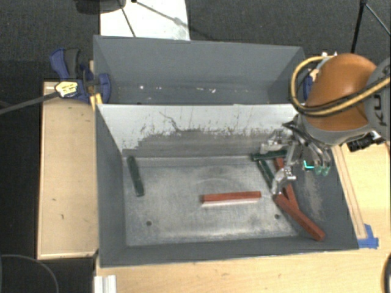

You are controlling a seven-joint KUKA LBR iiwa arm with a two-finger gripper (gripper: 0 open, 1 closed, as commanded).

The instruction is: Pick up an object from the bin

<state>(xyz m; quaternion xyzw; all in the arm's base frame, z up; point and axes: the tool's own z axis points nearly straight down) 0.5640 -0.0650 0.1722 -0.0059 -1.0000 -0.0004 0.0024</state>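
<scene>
My gripper [278, 162] hangs low at the right end of the bin, open, its two metal fingertips [270, 146] spread apart. Under and between them lie a dark green stick [264, 165] and separate red-brown bars lying against each other, one of which runs down toward the bin's front right corner. I cannot tell whether the fingertips touch any of them. A flat red-brown bar [231, 198] lies on the bin floor, left of the gripper.
Another dark green stick [135, 176] lies near the bin's left wall. The arm's orange cover and its cables hang over the right rim, above the gripper. The bin's sloped back wall rises close behind the fingers.
</scene>
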